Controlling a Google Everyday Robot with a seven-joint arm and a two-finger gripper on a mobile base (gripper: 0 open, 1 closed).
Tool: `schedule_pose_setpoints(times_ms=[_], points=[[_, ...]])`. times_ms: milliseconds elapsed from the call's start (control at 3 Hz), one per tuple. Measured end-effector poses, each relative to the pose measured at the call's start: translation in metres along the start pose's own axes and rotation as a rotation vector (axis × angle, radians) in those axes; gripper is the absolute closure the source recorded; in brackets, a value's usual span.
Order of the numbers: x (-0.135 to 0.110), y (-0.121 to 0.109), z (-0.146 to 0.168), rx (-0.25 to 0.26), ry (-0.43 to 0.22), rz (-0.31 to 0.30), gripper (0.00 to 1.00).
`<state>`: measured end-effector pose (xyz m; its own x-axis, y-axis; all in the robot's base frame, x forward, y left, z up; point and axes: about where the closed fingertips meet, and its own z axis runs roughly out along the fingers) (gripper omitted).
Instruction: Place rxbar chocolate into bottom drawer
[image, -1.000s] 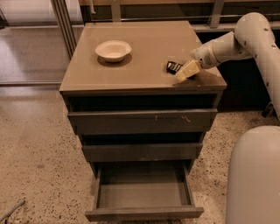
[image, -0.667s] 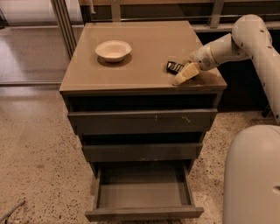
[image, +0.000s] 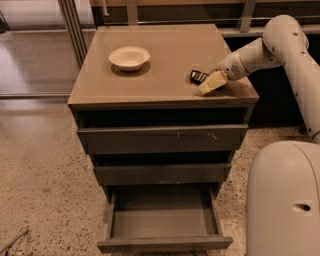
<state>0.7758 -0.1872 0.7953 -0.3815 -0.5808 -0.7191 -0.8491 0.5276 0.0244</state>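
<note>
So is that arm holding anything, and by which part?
Cannot tell. The gripper is down at one end of the rxbar chocolate, on the cabinet top.

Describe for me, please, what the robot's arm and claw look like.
The arm is a smooth, off-white tube of rounded segments with a bulbous joint, tapering towards the wrist; no cables show. The claw, at the right front of the cabinet top beside the rxbar chocolate, is cream-yellow and wedge-shaped. A rounded white shell with a dark slot fills the lower right.
</note>
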Motion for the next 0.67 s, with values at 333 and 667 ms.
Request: schedule_pose_setpoints(times_ms=[333,667], points=[[-0.0041,0.0001,-0.004,0.0,0.0,0.001,0.41],[-0.0096,0.0004,-0.0092,0.0,0.0,0.001,0.64]])
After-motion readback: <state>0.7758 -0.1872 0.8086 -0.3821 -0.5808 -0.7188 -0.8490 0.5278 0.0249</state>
